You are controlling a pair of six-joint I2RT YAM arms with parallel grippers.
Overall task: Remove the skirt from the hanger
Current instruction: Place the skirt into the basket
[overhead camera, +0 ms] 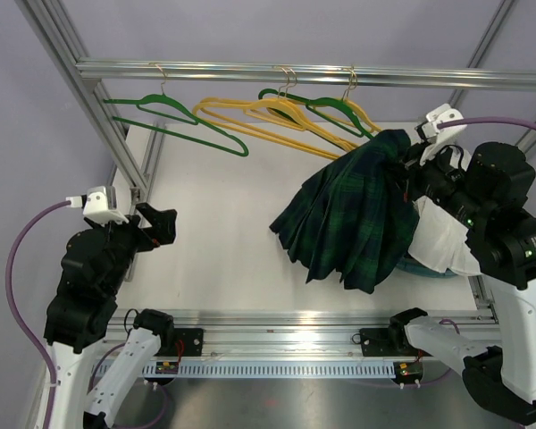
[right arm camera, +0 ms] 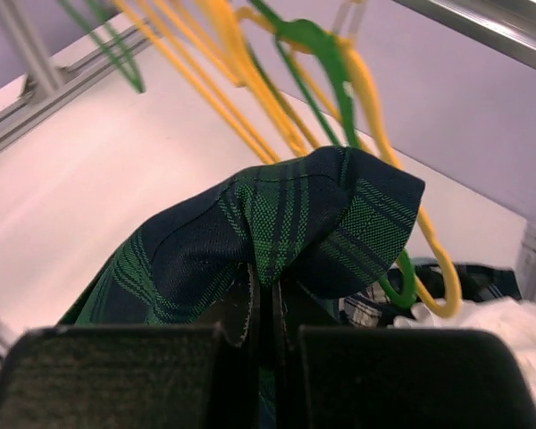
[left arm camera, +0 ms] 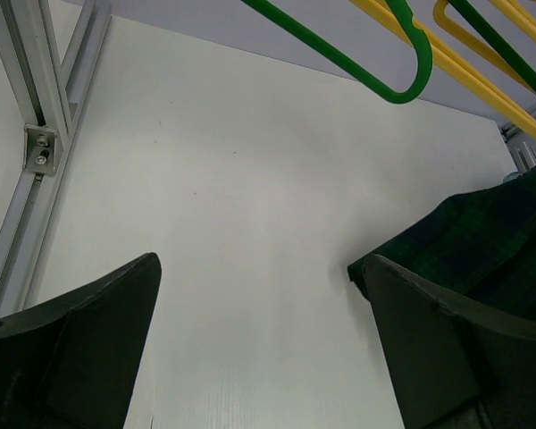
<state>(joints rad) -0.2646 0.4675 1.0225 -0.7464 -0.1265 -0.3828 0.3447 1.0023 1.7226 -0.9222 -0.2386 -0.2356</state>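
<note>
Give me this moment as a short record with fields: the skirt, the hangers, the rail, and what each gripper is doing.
skirt: dark green plaid skirt, bunched, hanging from the right gripper over the white table
right gripper: right gripper shut on a fold of the skirt
left gripper: left gripper open, holding nothing, over bare table
hangers: green hanger and yellow hangers on the rail
skirt on hanger: cannot tell; the skirt's top sits at the hanger ends

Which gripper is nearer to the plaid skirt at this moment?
Right. The right gripper is shut on a fold of the skirt, holding it up. The left gripper hangs open over the table's left side, clear of the fabric.
</note>
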